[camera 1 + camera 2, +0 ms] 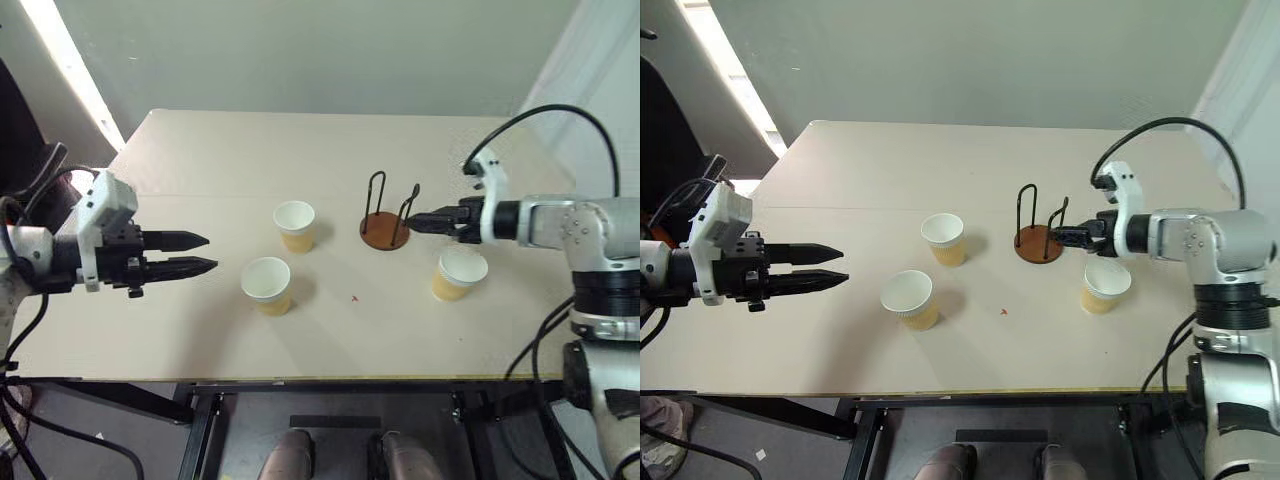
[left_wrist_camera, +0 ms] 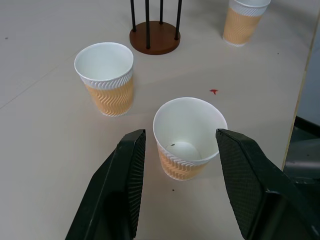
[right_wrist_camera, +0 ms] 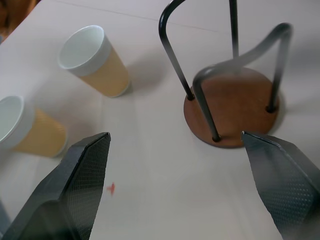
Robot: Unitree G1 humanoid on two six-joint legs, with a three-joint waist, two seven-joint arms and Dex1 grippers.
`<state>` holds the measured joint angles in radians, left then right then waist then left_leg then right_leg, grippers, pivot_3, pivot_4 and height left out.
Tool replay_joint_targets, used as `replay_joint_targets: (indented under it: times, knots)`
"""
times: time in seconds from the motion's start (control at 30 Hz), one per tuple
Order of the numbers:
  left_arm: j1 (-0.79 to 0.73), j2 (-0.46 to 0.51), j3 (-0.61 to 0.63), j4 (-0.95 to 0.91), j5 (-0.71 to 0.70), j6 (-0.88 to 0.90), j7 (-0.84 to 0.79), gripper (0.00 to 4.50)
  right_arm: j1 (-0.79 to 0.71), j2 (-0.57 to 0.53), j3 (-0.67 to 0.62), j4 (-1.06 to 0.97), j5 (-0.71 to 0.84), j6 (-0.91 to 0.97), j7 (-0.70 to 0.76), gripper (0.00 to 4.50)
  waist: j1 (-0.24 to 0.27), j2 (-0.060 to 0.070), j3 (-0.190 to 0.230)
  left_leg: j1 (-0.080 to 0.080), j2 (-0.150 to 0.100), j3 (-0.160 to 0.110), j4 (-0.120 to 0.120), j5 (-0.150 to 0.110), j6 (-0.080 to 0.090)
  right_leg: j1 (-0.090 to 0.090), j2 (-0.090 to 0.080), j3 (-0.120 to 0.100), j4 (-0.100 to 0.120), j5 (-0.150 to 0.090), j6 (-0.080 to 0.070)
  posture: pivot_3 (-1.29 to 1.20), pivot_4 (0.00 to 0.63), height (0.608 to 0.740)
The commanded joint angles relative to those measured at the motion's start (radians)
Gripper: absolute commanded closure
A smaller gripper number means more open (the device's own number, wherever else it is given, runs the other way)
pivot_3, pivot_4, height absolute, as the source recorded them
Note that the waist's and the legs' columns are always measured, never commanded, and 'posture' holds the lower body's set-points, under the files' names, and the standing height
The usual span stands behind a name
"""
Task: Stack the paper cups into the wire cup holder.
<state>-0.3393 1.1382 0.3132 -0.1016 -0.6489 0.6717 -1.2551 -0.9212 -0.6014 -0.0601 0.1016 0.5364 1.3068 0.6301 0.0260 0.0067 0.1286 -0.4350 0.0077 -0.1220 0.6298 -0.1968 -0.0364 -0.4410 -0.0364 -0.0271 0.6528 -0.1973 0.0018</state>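
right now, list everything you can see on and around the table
small tapered paper cups with white rims and yellow-tan ribbed walls: three, all upright and empty on the table; one left of the holder, one nearer the front edge, one right of the holder
round rust-brown disc holder with black wire loops: one, mid-table, empty
small red speck: one, on the tabletop between the front cups
pale beige table: one, black frame beneath
left gripper: black fingers open, pointing at the front-left cup
right gripper: black fingers open, at the holder's right side
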Motion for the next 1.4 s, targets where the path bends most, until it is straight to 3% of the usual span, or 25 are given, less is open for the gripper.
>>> replay_joint_targets:
  times: [0.03, 0.7, 0.83, 1.13, 1.17, 1.4]
  knots:
    - [-0.016, 0.000, 0.024, -0.038, -0.014, -0.002, 0.015, 2.14, -0.005, 0.039, -0.061, 0.003, -0.027, -0.044, -0.083, 0.14, 0.002, 0.000, 0.000, 0.000, 0.000, 0.000, 0.000, 0.000, 0.000, 0.000, 0.000, 0.000, 0.000, 0.000, 0.000, 0.00, 0.150, 0.740]
    - [-0.015, -0.016, 0.024, -0.070, -0.014, 0.003, 0.064, 2.14, -0.023, 0.180, -0.056, 0.162, -0.091, -0.264, -0.141, 0.14, 0.002, 0.000, 0.000, 0.000, 0.000, 0.000, 0.000, 0.000, -0.002, 0.000, 0.000, 0.000, 0.001, 0.000, 0.000, 0.00, 0.150, 0.740]
    - [-0.032, -0.024, 0.043, -0.082, -0.057, 0.017, 0.062, 2.10, -0.025, 0.176, -0.042, 0.173, -0.110, -0.289, -0.128, 1.04, 0.003, 0.000, 0.000, 0.000, 0.000, 0.000, 0.000, -0.001, -0.002, 0.000, 0.000, 0.000, 0.001, 0.000, 0.000, 0.00, 0.150, 0.740]
    - [-0.079, -0.053, 0.027, -0.072, -0.070, 0.000, 0.110, 2.10, -0.024, 0.182, -0.038, 0.162, -0.112, -0.292, -0.124, 4.27, 0.003, 0.000, 0.000, 0.000, 0.000, 0.000, 0.000, -0.001, -0.004, 0.000, 0.000, 0.000, 0.001, 0.000, 0.000, 0.00, 0.150, 0.740]
    - [-0.085, -0.059, 0.022, -0.068, -0.064, -0.006, 0.117, 2.10, -0.024, 0.182, -0.037, 0.160, -0.112, -0.292, -0.122, 4.47, 0.002, 0.000, 0.000, 0.000, 0.000, 0.000, 0.000, -0.001, -0.004, 0.000, 0.000, 0.000, 0.001, 0.000, 0.000, 0.00, 0.150, 0.740]
    - [-0.085, -0.064, 0.022, -0.071, -0.078, 0.001, 0.107, 2.10, -0.006, 0.140, -0.008, 0.062, -0.069, -0.215, -0.041, 4.47, 0.002, -0.001, 0.000, 0.000, 0.000, 0.000, 0.000, 0.000, -0.004, 0.000, 0.000, 0.000, 0.001, 0.000, -0.001, 0.00, 0.150, 0.740]
